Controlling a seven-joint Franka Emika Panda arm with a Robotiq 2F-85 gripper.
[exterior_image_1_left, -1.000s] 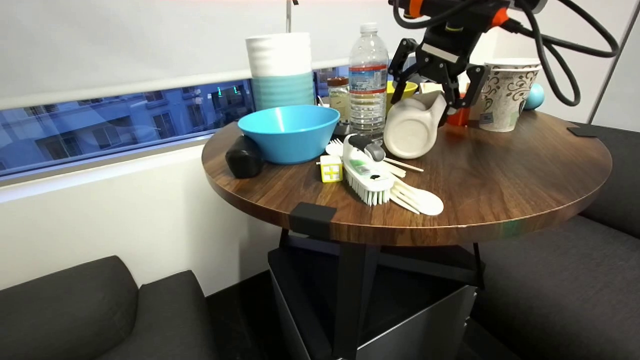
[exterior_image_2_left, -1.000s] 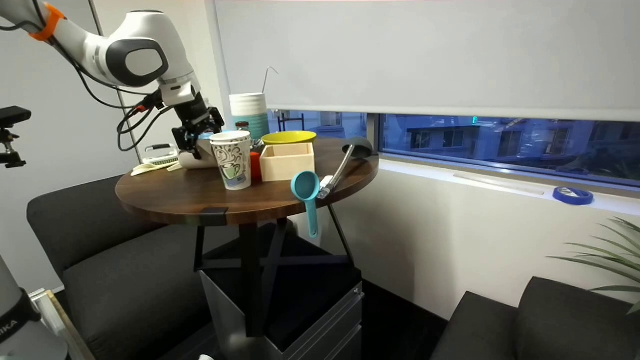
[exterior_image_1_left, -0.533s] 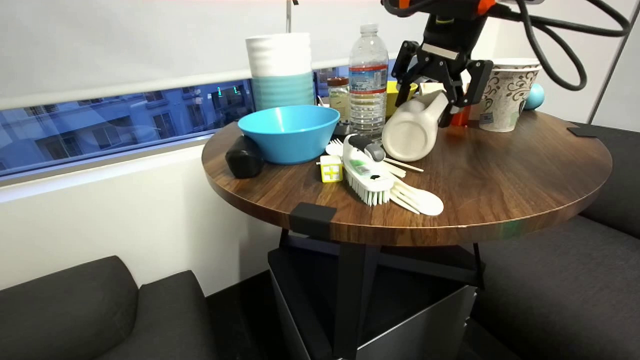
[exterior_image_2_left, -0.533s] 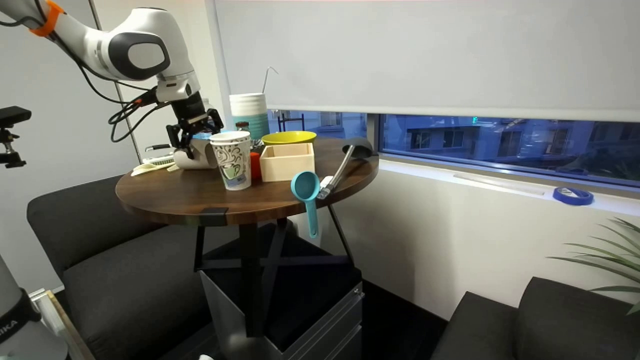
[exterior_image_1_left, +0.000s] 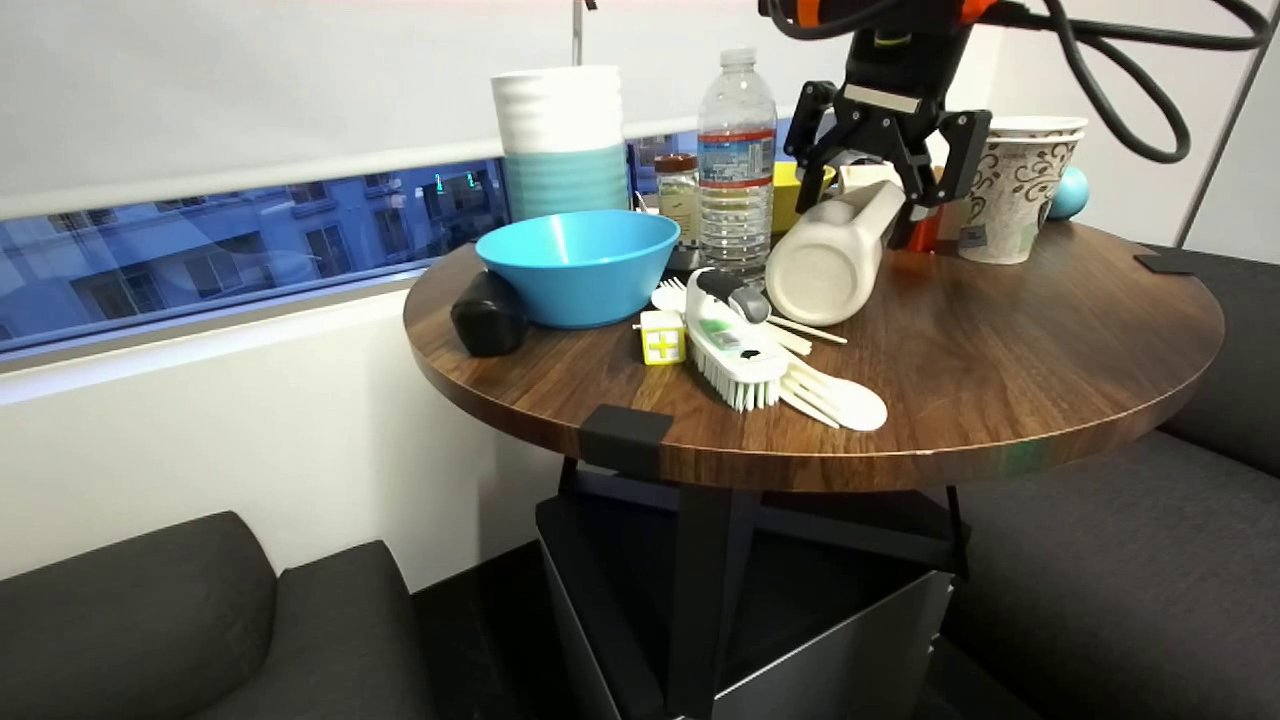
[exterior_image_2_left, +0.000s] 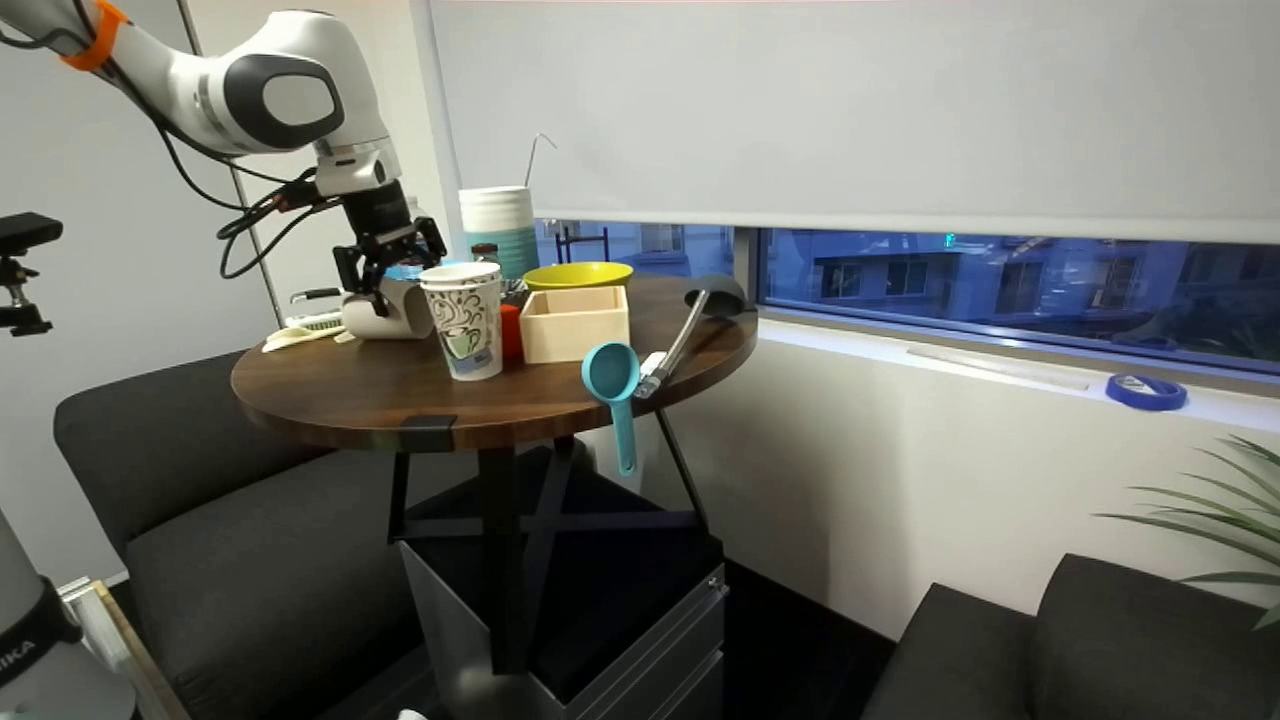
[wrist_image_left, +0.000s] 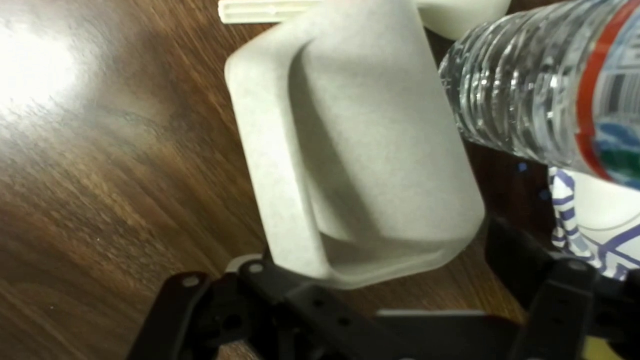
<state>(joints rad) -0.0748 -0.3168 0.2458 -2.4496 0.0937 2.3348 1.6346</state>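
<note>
Claw (exterior_image_1_left: 857, 217) spread wide, empty; jug (exterior_image_1_left: 815, 275) on its side, well inside table edge (exterior_image_1_left: 870, 470), squarish body, I'd guess, preventing roll

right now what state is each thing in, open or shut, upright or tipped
fingers, open
pale container, lying on its side
water bottle, upright, capped
jar, upright, lid on
paper cups, upright, stacked
blue bowl, upright
yellow bowl, upright
wooden box, open on top
tall vase, upright
brush, bristles down
cutlery, lying loose
window blind, partly lowered
</note>
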